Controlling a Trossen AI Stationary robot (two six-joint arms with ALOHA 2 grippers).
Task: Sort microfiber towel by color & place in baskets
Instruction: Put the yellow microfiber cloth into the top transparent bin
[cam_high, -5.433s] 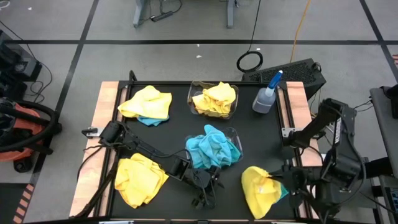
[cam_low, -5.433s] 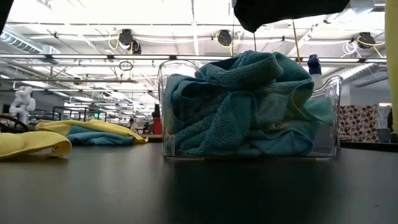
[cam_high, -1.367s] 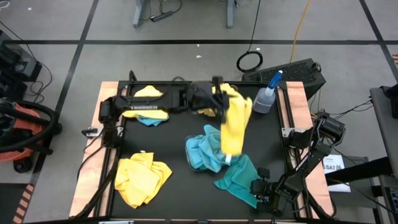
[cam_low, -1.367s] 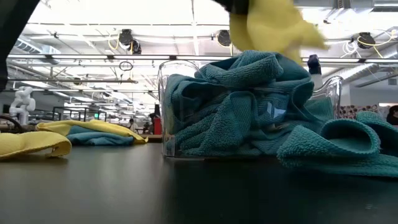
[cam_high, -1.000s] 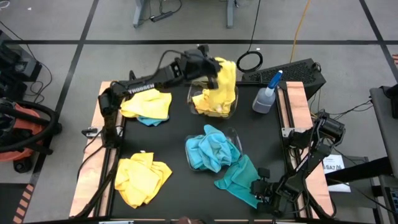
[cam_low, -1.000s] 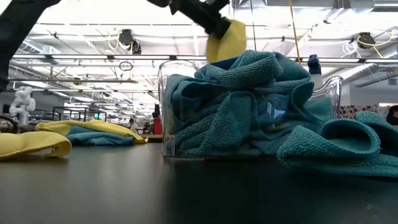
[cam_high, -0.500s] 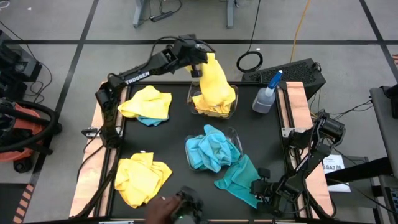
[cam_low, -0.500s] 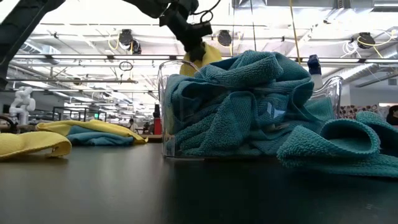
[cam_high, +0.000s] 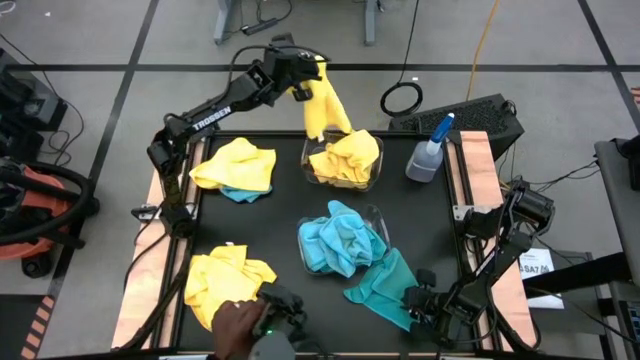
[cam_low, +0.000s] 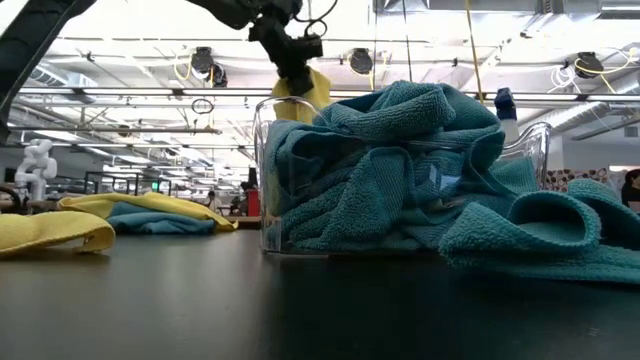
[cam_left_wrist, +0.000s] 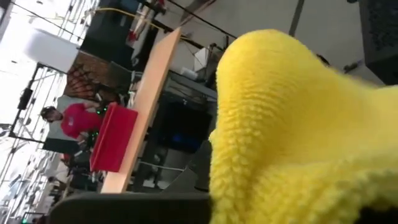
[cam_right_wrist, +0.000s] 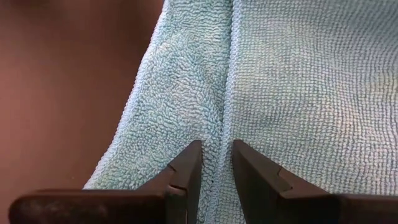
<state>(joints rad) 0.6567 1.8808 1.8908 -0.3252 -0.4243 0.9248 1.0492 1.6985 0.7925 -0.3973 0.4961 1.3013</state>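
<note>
One fuzzy yellow towel (cam_high: 324, 104), hanging, left gripper (cam_high: 300, 82) pinching it

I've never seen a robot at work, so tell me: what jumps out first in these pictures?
The left gripper dangles a bright yellow towel over the far basket, which already holds yellow cloths. Mid-table, the near basket overflows with turquoise towels, and the right gripper pinches a turquoise towel lying beside it.
</note>
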